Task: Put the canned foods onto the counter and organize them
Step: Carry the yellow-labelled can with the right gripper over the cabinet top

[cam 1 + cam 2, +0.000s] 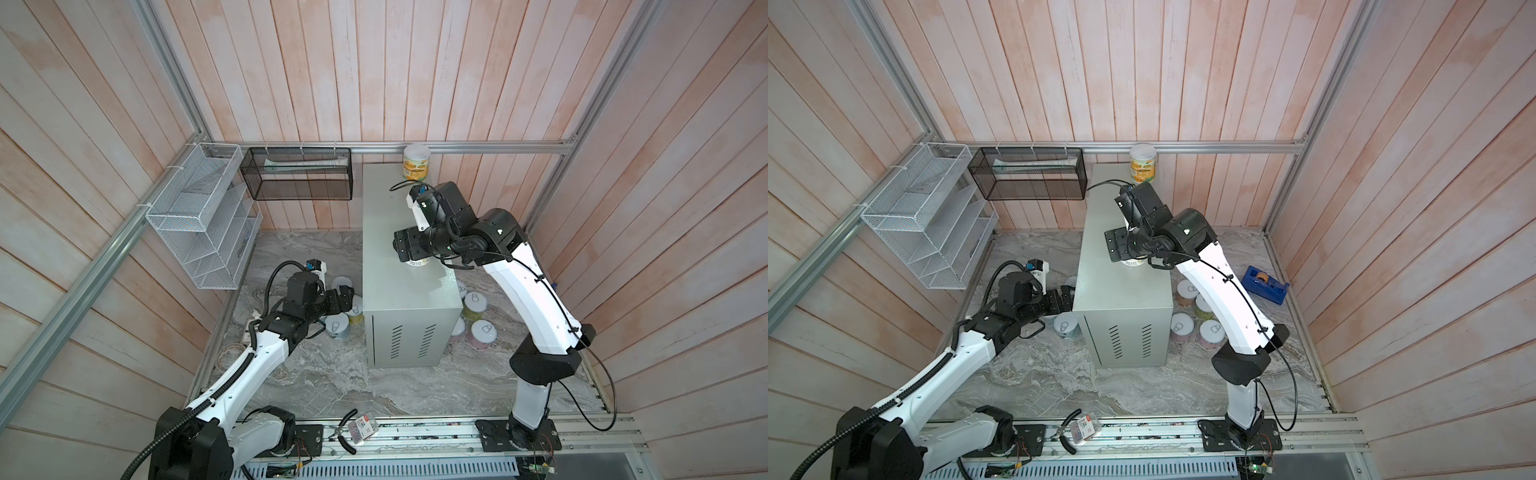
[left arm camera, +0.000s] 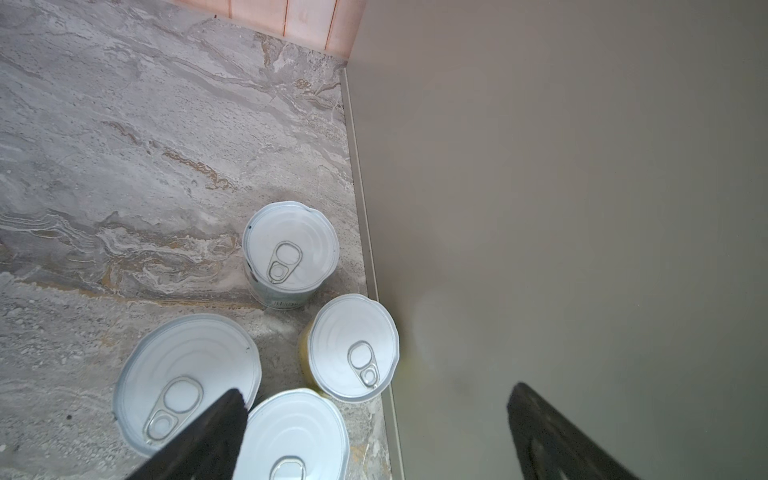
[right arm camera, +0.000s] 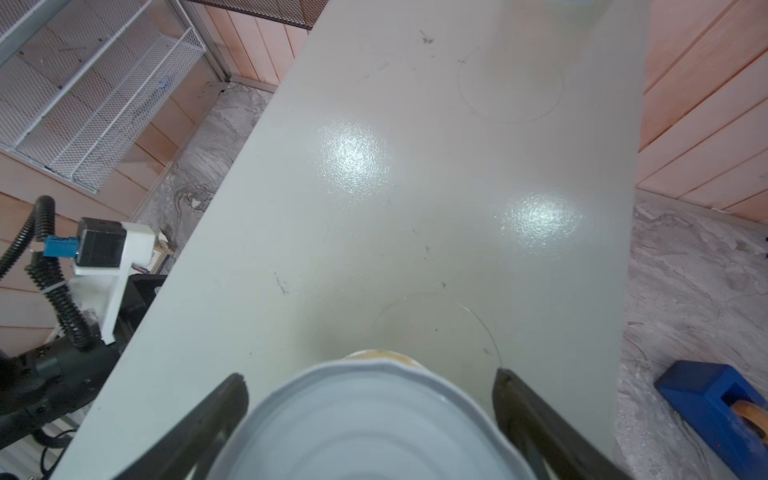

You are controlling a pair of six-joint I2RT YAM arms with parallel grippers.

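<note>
— When you went over the tins, nearest first, where did each stand?
— The left-hand tins (image 2: 187, 374), four, stood upright on the marble surface (image 1: 332, 382) beside the counter (image 1: 386, 216). The yellow-labelled tin (image 2: 353, 347) sat just beside its side panel. The left gripper (image 2: 376, 395) hung above them, jaws wide, holding nothing. The right-hand tins (image 1: 1180, 326), also four, stood lids up on the counter's other side.
— And on the counter?
— Two. The middle tin (image 3: 365, 428) stood halfway along the top. The right gripper (image 3: 370, 379) straddled it, jaws spread, a thin gap showing at each finger (image 3: 519, 411). The orange-and-yellow tin (image 1: 417, 163) stood at the far end.
— Other containers?
— A white wire rack (image 1: 199, 232) hung on the left wall. A black mesh basket (image 1: 299, 174) on the back wall held something pale and flat.
— The room?
— Pale plank walls (image 1: 374, 62), and a blue tape dispenser (image 1: 1266, 286) on the marble at the right.
— Anything obscured?
— The right arm (image 1: 1221, 299) covered part of the right-hand group. The middle tin's label was mostly hidden, and the basket's content could not be identified.
</note>
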